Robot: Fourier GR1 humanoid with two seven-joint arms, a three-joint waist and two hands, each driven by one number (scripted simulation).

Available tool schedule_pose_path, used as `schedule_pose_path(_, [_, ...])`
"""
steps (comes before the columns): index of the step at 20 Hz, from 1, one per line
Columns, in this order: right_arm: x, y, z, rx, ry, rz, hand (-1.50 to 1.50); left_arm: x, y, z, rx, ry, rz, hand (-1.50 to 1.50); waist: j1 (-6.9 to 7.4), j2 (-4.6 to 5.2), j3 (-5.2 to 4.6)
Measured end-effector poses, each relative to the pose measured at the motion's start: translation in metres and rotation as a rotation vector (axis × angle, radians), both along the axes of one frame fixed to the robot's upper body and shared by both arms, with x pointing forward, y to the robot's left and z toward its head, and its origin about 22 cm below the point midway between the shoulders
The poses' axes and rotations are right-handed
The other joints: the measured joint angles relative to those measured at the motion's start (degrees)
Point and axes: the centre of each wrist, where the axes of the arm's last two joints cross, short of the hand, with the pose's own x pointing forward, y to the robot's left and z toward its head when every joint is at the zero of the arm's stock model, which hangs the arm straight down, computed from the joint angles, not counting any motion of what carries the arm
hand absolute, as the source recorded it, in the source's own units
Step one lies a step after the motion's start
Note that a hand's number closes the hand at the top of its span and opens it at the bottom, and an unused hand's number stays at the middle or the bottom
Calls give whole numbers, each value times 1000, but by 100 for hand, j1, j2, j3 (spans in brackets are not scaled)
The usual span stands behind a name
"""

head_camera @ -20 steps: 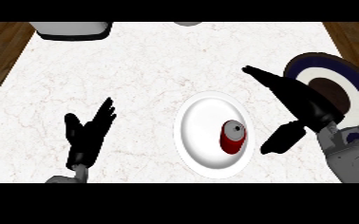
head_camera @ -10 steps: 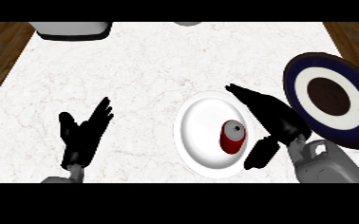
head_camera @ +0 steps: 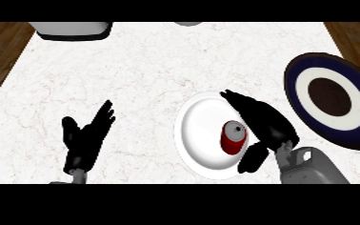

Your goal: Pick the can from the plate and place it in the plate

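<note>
A red can (head_camera: pixel 233 137) with a silver top stands upright on a white plate (head_camera: pixel 200 133) at the lower middle of the counter. My right hand (head_camera: pixel 264 124) is right beside the can on its right, fingers stretched up past it and thumb low; the can sits in the gap and the hand is open. A dark blue plate (head_camera: pixel 304 78) with a white ring and brown centre lies at the right edge. My left hand (head_camera: pixel 85 138) rests open at the lower left, fingers up.
A grey container (head_camera: pixel 73 29) stands at the counter's far left edge, and a small grey object (head_camera: pixel 187 23) shows at the far middle. Wooden floor borders the marble top on both sides.
My right hand has moved left from over the blue plate to the can's right side on the white plate. The left hand has barely moved.
</note>
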Motion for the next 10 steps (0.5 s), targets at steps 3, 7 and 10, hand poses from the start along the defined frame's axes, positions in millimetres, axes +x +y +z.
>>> schedule_pose_path(3, [1,5,-4,-40,-11,-9,-150,-5,1,1,-2,-4,0,0,4,-1,0])
schedule_pose_path(7, [2,4,-14,-73,-12,-21,-150,-2,3,-2,0,-5,1,0,0,1,0])
schedule_pose_path(10, [4,10,-27,-81,-1,-15,-150,-5,-1,-6,0,1,0,0,3,1,0])
